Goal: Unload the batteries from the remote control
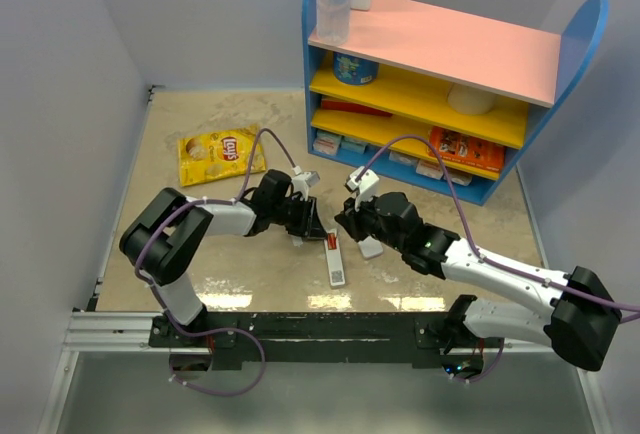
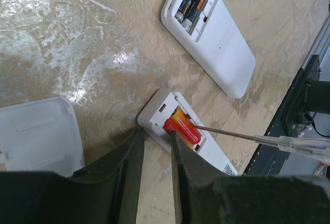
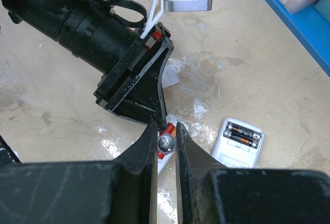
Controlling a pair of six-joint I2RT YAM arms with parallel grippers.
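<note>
Remote [image 2: 211, 154] lies back-up on the table [image 2: 77, 53], btwn the two arms, near the front edge in the top view. Battery slot is open at its end. Both batteries [image 2: 180, 127] sit in the slot side by side, red-orange, w/ pale ends.

Left gripper [image 2: 155, 135]: jaws a narrow gap apart, tips down at the slot end of the remote, one tip at the remote's corner and the other right by the batteries. Bare table shows in the gap lower down. Can't tell if the tips pinch the remote or just touch it.

Right gripper [image 3: 166, 131]: clamped on a screwdriver [image 2: 232, 135]. Its round butt end shows btwn the fingers in the right wrist view. In the left wrist view, the thin metal shaft comes in from the right, nearly level, and the tip touches the batteries at the slot's edge. Clear handle is blurred at the right side.

A wider white device [image 2: 216, 38] lies just beyond the remote, also back-up and open, w/ two dark batteries inside. A flat white cover [image 2: 38, 133] lies on the table to the left of the gripper in the left wrist view, apart from the remote.

Further back: a yellow chip bag [image 1: 220, 152] flat on the table, and a blue shelf unit [image 1: 450, 84] at the rear right.
</note>
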